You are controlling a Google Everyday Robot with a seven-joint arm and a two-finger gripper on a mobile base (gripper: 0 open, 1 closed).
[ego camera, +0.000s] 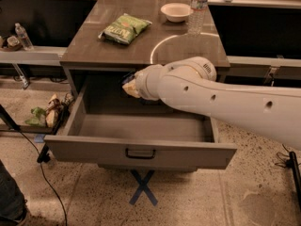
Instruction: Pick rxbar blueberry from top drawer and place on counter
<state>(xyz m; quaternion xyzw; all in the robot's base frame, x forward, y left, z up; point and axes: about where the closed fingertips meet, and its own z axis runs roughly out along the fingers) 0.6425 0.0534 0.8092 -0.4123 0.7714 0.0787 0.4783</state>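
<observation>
The top drawer [94, 149] of the grey cabinet stands pulled open toward me, and its visible floor is bare. My white arm reaches in from the right. My gripper [129, 86] is at the drawer's back, just under the front edge of the counter [155, 46]. It is shut on the rxbar blueberry [127, 80], of which only a small dark blue bit shows at the gripper's tip. The rest of the bar is hidden by the gripper.
On the counter lie a green chip bag [124, 28], a white bowl [175, 12] and a water bottle [197, 8]. A blue tape X [142, 187] marks the floor before the drawer. Crumpled wrappers [49, 112] and a black cable [47, 173] lie at left.
</observation>
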